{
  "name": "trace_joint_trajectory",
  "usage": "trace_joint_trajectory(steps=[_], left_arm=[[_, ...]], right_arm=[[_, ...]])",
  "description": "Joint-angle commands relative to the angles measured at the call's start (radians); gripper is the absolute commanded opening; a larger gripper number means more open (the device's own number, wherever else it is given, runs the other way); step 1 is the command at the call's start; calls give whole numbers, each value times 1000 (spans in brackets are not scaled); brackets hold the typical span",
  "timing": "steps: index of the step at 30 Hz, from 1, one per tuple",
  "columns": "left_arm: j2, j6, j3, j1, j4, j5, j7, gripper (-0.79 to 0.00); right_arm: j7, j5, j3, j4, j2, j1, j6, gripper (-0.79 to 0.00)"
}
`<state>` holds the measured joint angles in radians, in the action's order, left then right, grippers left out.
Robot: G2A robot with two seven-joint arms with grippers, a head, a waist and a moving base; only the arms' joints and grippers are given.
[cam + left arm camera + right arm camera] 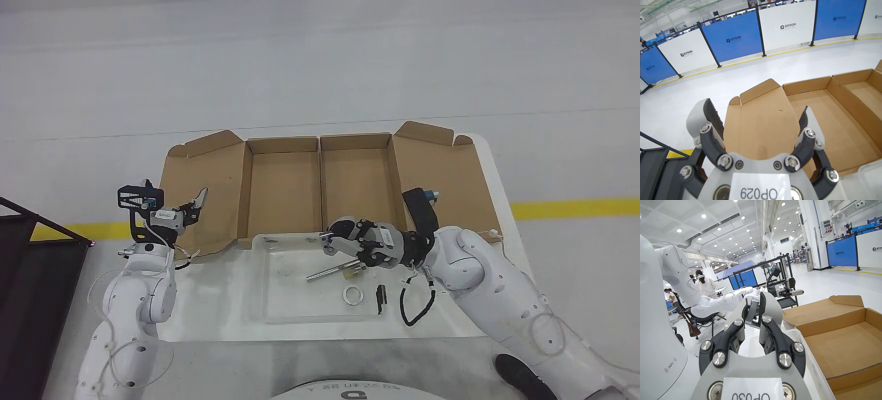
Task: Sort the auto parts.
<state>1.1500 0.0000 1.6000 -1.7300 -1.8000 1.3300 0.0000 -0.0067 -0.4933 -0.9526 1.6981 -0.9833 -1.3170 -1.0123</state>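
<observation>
Small dark flat part (753,311) sits pinched edge-on in the right claw (754,303). The pads hide most of it, so shape & type can't be made out. Its long axis seems to run along the fingers. From above it's only a dark speck at the claw tip.

Clear tray (262,300) on the white desk (215,320) is see-through, so its walls are hard to trace. In it lie:
- a metal rod (328,270), set diagonally
- a white ring (352,294), flat, just beside the rod
- a short black piece (381,295), long axis running near-to-far

Behind the tray is a cardboard box (285,190) w/ two compartments, flaps spread out.

Right arm is bent at the elbow, forearm reaching across the tray. The claw is by the tray's far edge, pointing toward the other arm. Left arm is folded at the desk's left edge. Left claw (757,108) is raised, aimed over the box's left flap, fingers spread wide w/ nothing between them.
</observation>
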Motion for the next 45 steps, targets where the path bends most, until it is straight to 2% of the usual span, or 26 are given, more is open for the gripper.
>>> trace_joint_trajectory(steps=[1,17,18,20,27,36,45], left_arm=[[0,0,0,0,0,0,0,0],[0,0,0,0,0,0,0,0],[0,0,0,0,0,0,0,0],[0,0,0,0,0,0,0,0],[0,0,0,0,0,0,0,0],[0,0,0,0,0,0,0,0],[0,0,0,0,0,0,0,0]], right_arm=[[0,1,0,0,0,0,0,-785],[0,1,0,0,0,0,0,-785],[0,1,0,0,0,0,0,-680],[0,1,0,0,0,0,0,-785],[-11,44,-8,10,-6,-8,0,-785],[-107,297,-54,33,7,-30,0,-785],[6,558,-68,44,21,-32,0,-785]])
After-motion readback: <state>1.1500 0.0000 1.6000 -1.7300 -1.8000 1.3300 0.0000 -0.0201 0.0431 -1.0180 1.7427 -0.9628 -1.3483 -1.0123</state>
